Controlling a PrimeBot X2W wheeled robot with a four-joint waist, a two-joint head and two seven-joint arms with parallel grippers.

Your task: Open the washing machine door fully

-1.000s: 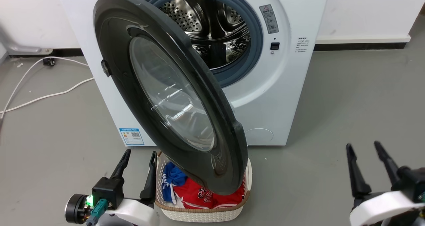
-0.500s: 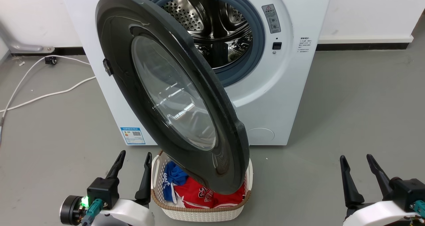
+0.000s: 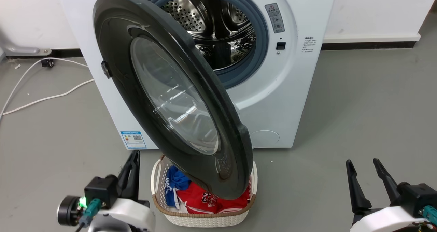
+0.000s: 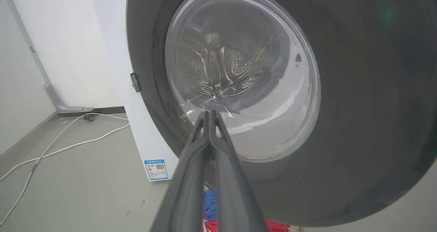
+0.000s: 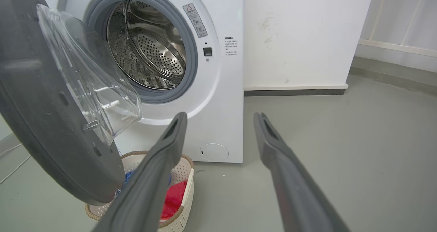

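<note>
The white washing machine (image 3: 273,99) stands against the wall with its steel drum (image 3: 218,30) exposed. The washing machine door (image 3: 170,95), a big glossy black disc with a clear bulging window, is hinged on the left and stands swung out about halfway towards me. My left gripper (image 3: 135,155) sits low at the left, in front of the door's outer face, shut with nothing between its fingers. In the left wrist view its tips (image 4: 210,113) point at the window of the door (image 4: 358,105), not touching it. My right gripper (image 3: 362,161) is open at the lower right, well away from the door (image 5: 41,122).
A white woven-rimmed basket (image 3: 205,218) with red and blue clothes sits on the floor right under the door's lower edge. White cables (image 3: 41,99) trail over the grey floor to the left of the machine. To the right of the machine there is open floor.
My left gripper's fingers have shut together. The right gripper has dropped lower in the view. The door stands at the same angle.
</note>
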